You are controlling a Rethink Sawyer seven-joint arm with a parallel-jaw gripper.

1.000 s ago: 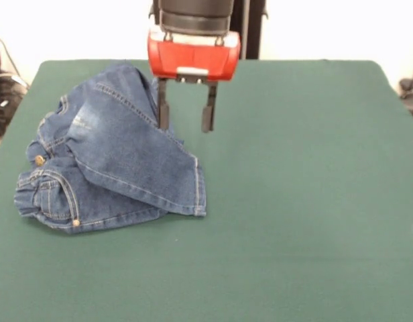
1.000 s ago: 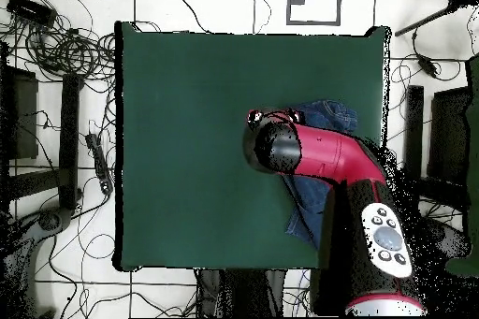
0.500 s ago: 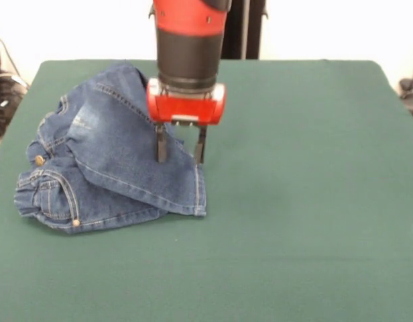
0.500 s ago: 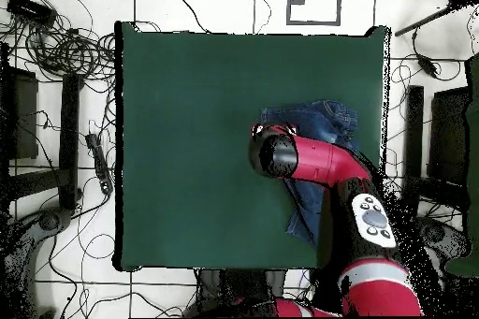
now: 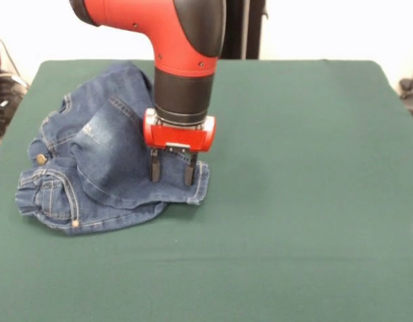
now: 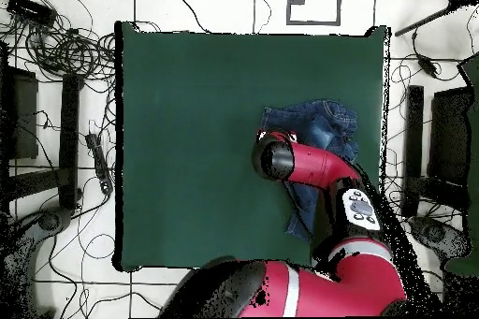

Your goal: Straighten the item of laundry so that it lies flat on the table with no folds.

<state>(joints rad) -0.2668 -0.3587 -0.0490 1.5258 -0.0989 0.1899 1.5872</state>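
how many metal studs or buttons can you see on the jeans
2. On the jeans, a button sits at the waistband on the picture's left in the front view, and a rivet near the lower edge. The folds and the gripper may hide more.

The gripper (image 5: 171,176) is lowered from above the far part of the jeans (image 5: 102,168) onto the hem of the folded-over leg, and its fingers (image 5: 153,168) are still wide open. The leg's hem corner is shifted and slightly bunched beneath it. In the overhead view, more of the red arm (image 6: 318,170) is brought over the table (image 6: 187,128).
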